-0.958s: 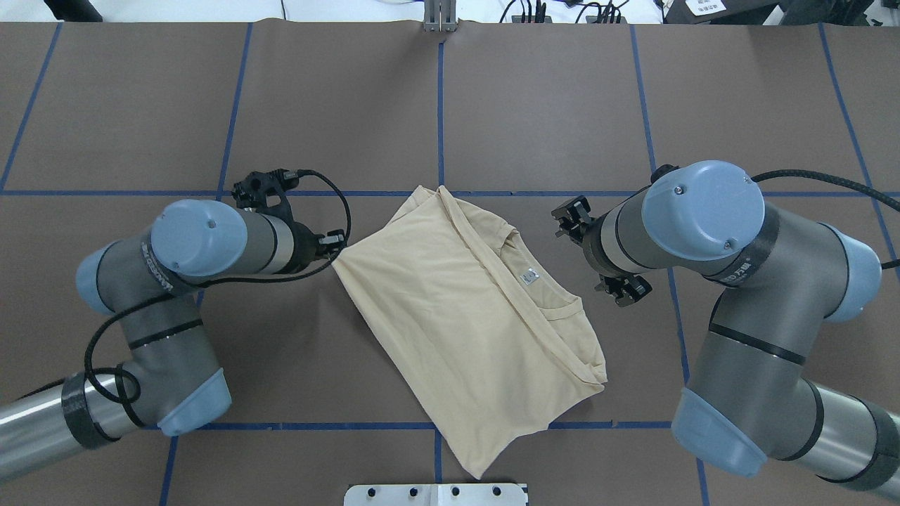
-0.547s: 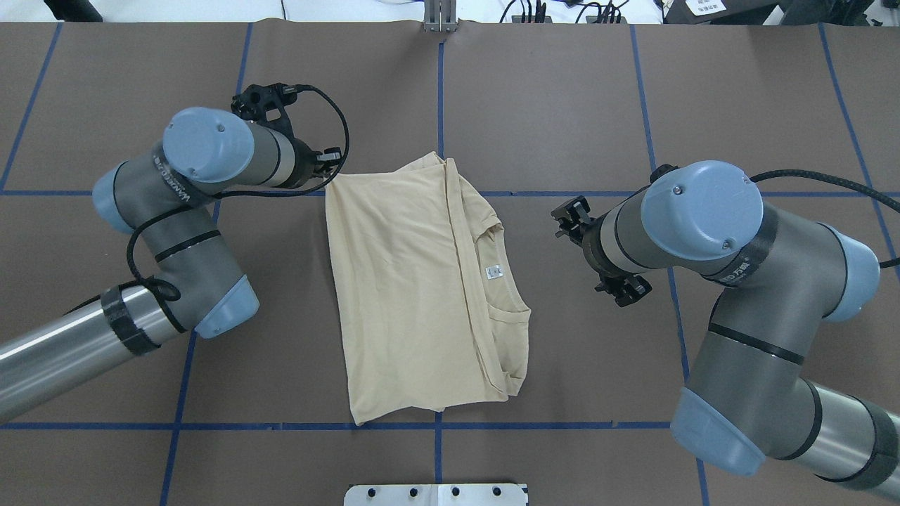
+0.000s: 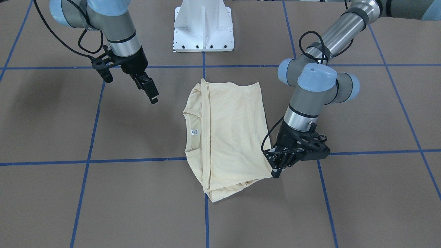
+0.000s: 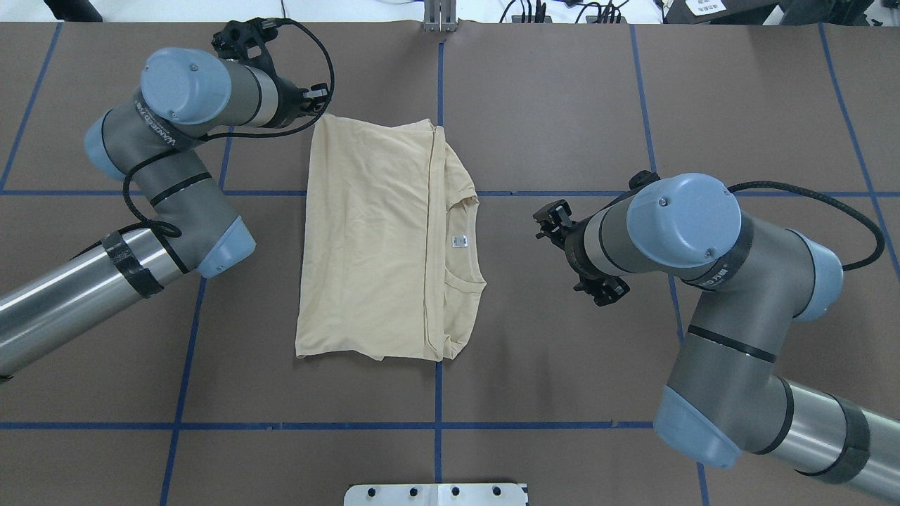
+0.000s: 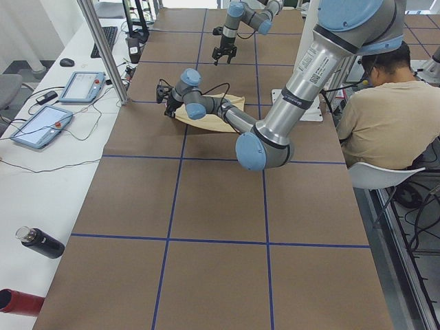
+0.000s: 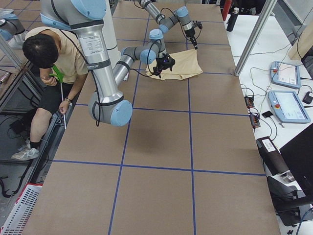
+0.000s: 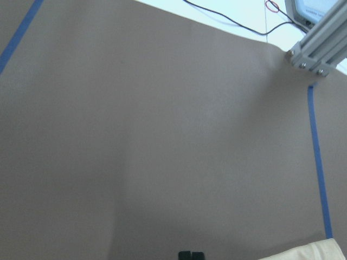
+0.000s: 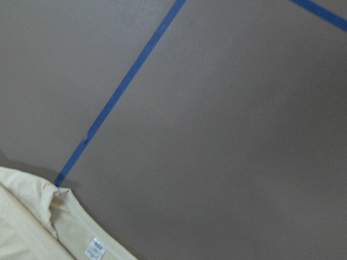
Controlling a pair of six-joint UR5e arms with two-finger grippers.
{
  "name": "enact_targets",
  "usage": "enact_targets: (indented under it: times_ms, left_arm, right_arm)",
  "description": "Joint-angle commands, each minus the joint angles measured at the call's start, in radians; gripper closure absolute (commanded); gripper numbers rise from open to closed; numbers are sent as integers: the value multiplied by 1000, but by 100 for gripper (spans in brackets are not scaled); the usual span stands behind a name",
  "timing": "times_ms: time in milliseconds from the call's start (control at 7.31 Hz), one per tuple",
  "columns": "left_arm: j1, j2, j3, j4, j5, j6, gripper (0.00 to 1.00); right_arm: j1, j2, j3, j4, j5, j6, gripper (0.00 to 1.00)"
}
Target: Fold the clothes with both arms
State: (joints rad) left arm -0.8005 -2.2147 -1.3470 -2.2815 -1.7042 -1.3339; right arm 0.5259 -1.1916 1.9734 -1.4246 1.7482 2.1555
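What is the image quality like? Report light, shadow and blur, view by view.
Overhead exterior: even light, sharp, barely any shadow around the T-shirt. Exterior front-facing: a broad soft shadow on the table beside the right arm. Right wrist-mounted: soft focus, the neck label print unreadable. Left wrist-mounted: bland, low-contrast, faint shading.

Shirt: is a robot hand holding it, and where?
Yes. The left hand pinches the shirt by its far corner on the robot's left. The right hand holds nothing.
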Motion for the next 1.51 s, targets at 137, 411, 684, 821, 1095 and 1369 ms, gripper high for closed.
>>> enact_targets:
  times_ms: [137, 411, 684, 821, 1095, 1369]
  left_arm:
    - [-9, 19, -55, 2, -24, 11, 48]
    - [-43, 102, -160, 2, -178, 86, 50]
    - [-54, 287, -344, 8, -239, 212, 51]
    - [-62, 346, -389, 8, -241, 223, 51]
    - [-57, 360, -402, 8, -241, 216, 50]
    - [-57, 371, -399, 7, -242, 213, 50]
  right_arm:
    - [-116, 41, -50, 138, -112, -8, 0]
    - [-171, 87, -51, 112, -151, -87, 0]
    - [-191, 186, -57, -97, -101, -481, 0]
    - [-202, 234, -105, -164, -95, -695, 1]
    - [-201, 323, -224, -250, -37, -1081, 2]
    - [-204, 438, -362, -331, 1, -1114, 42]
